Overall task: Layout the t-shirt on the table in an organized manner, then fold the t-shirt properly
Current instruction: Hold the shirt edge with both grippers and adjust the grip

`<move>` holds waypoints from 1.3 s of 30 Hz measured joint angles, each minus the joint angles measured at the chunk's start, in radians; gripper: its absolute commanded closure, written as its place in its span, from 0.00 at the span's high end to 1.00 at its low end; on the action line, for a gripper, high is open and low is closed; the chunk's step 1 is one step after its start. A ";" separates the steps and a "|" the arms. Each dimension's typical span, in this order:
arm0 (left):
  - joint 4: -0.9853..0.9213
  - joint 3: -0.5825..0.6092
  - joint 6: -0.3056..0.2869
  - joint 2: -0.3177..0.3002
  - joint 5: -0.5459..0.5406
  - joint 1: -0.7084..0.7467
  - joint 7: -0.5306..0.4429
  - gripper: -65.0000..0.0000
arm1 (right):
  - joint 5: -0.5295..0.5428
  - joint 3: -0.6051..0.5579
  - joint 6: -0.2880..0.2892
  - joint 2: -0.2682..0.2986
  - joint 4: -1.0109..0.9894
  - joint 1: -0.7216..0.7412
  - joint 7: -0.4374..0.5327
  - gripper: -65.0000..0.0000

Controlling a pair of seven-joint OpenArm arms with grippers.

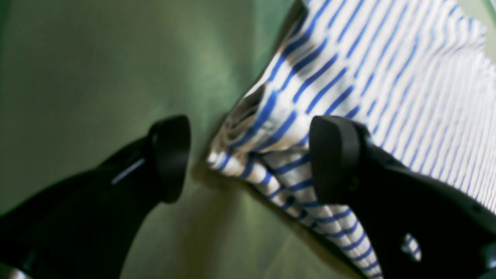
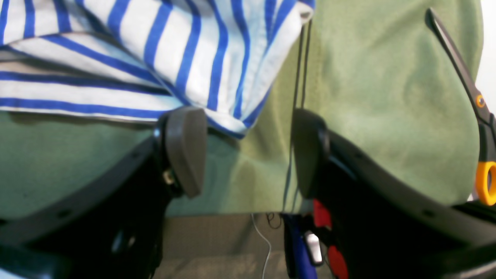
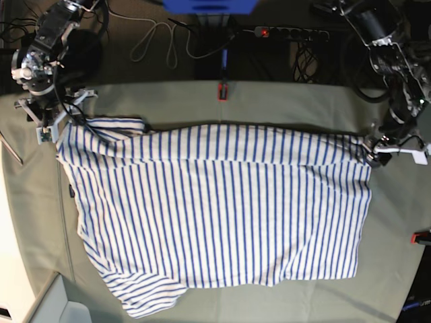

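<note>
The t-shirt lay spread across the middle of the table. At mid-right, the left gripper stood released around its bunched corner; at upper left, the right gripper gaped, grasping nothing

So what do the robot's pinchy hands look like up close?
Each end effector is glossy black plastic with two curved fingers ending in rounded, paddle-shaped pads: black on the left end effector, greyer on the right end effector. From above, both arms look dark, trailing black cables.
</note>
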 measured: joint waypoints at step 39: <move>-0.007 0.052 0.000 0.000 0.000 -0.033 0.000 0.61 | 0.000 0.000 0.000 0.000 0.000 -0.008 0.001 0.55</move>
